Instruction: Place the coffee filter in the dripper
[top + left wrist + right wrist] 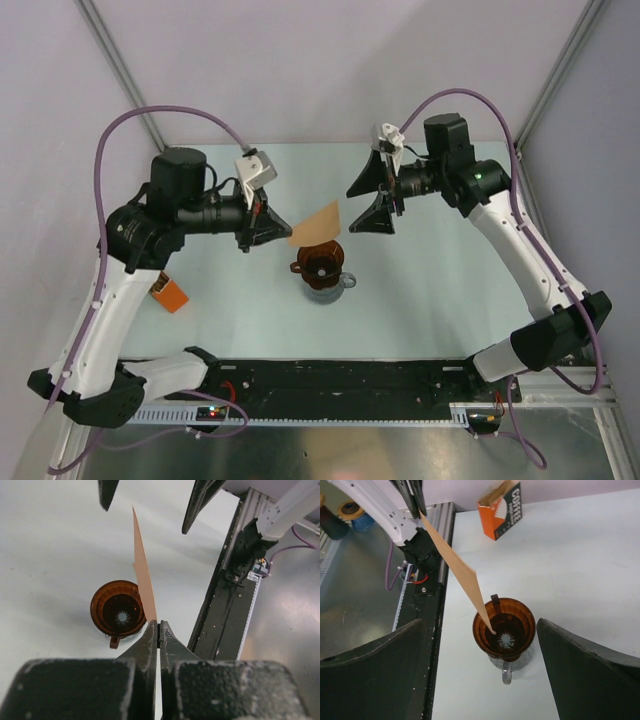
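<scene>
Coffee filter (pixel 143 575) juts flat beyond the clamping left jaws, near the dripper (pixel 117 609), likely for the wide-apart right jaws to grab.

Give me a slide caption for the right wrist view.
Left gripper holds the flat coffee filter angled toward the brown dripper, framed by the open right gripper.

1 overhead view; 2 wrist views share the dripper (pixel 504 628).

Orange filter box (pixel 170 294) near table (pixel 450 290) left edge; glass jug (pixel 507 669) mid-table.
</scene>
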Tool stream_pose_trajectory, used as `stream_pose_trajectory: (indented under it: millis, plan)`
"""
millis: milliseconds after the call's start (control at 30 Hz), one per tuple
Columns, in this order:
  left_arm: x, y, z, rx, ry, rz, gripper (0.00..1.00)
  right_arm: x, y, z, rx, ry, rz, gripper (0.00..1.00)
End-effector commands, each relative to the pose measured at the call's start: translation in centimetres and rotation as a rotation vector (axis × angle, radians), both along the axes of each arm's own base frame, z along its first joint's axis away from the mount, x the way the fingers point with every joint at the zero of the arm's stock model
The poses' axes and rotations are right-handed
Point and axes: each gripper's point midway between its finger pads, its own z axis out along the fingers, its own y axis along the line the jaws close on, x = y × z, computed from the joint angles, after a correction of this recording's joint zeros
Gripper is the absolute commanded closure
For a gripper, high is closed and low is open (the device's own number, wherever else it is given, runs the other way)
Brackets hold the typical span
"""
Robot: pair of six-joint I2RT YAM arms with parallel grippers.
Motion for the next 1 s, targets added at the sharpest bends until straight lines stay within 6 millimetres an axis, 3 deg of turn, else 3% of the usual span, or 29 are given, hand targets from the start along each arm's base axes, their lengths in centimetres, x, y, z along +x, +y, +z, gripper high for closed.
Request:
stream_pose_trajectory:
  millis: [0,167,233,333,400,433,467,533,600,667,733,800,967]
  plan:
    - [-1.1,-0.9,1.0,0.006,-0.089,-0.100,1.00,-3.2,1.0,3.3,0.085,-0.101,0.136,0.01]
    - [-1.4,-1.5,0.7,0.040,-0.149,-0.150,1.00,-5.3,2.5,2.1,0.067,-0.158,0.238,0.02]
    - [-1.5,-1.6,0.5,0.051,-0.162,-0.162,1.00,-5.9,2.8,1.6,0.048,-0.194,0.284,0.10]
    - [-1.1,-1.7,0.4,0.068,-0.179,-0.156,1.00,-6.9,2.8,0.7,-0.007,-0.217,0.340,0.38]
    - [-0.6,-1.5,0.5,0.084,-0.201,-0.141,1.00,-7.0,2.8,0.0,-0.036,-0.207,0.361,0.64]
    - [-0.3,-1.5,0.5,0.091,-0.211,-0.132,1.00,-7.1,2.9,0.1,-0.038,-0.198,0.362,0.82]
    - [0.0,-1.3,0.7,0.098,-0.227,-0.119,1.00,-6.9,2.9,0.3,-0.039,-0.184,0.357,0.91]
    - [0.6,-0.9,1.6,0.104,-0.261,-0.079,0.82,-6.0,3.3,1.4,-0.010,-0.153,0.314,0.98]
    - [1.3,-0.1,2.6,0.104,-0.290,-0.023,0.41,-4.2,3.7,3.4,0.047,-0.106,0.240,0.99]
    - [2.3,1.1,4.0,0.084,-0.327,0.066,0.13,-2.2,3.6,5.7,0.118,-0.056,0.169,1.00]
    - [3.1,2.4,5.6,0.023,-0.357,0.153,0.03,-0.9,3.2,8.1,0.192,-0.040,0.118,1.00]
    - [3.8,3.5,6.2,-0.024,-0.370,0.223,0.01,-0.1,2.8,10.6,0.275,-0.052,0.078,1.00]
    - [5.2,3.2,5.9,-0.150,-0.362,0.298,0.00,-0.2,2.2,14.9,0.420,-0.044,0.047,1.00]
